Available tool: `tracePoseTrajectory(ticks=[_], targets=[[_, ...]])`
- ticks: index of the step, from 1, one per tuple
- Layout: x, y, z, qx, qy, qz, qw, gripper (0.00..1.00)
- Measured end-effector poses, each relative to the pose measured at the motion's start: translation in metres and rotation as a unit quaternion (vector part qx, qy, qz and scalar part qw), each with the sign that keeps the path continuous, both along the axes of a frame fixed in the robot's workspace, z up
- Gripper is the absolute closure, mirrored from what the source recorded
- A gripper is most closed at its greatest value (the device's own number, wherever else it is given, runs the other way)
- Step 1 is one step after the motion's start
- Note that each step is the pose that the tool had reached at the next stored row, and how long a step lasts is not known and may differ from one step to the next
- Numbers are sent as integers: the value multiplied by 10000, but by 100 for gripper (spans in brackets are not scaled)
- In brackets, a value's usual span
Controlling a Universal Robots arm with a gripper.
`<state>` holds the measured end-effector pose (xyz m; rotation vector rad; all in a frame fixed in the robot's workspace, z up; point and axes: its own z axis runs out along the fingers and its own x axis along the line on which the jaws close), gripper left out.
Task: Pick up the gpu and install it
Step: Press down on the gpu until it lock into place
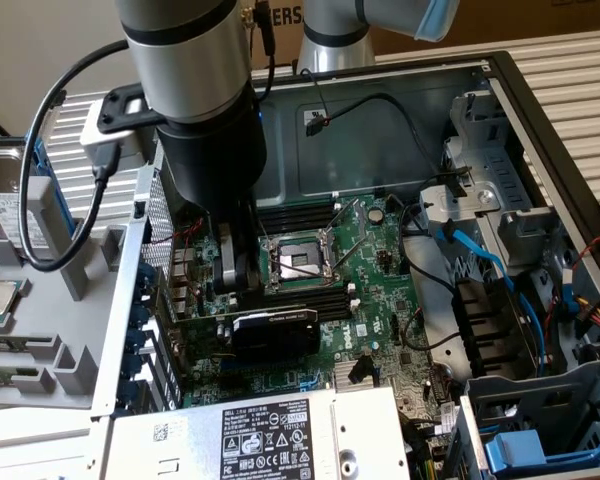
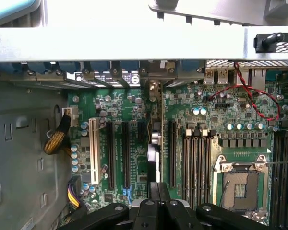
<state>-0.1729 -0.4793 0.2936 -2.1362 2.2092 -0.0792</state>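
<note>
Gripper (image 2: pixel 155 189) empty above the gpu (image 2: pixel 154 143), which stands edge-on over the motherboard (image 2: pixel 240 108).

From the wrist view the black fingers (image 2: pixel 163 190) are closed on nothing above the card's near end; edge-on, it is a thin strip with a silver bracket at its far end, just beside the long black slots, so its faces are hard to make out. Whether it is seated in a slot cannot be told. In the exterior view its black shroud (image 1: pixel 273 328) sits beside the CPU socket (image 1: pixel 298 262), in plain view.
</note>
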Motion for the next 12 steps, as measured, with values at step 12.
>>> tracePoseTrajectory(ticks=[12], targets=[[-24, 1, -1, 0, 0, 1, 10000, 89]])
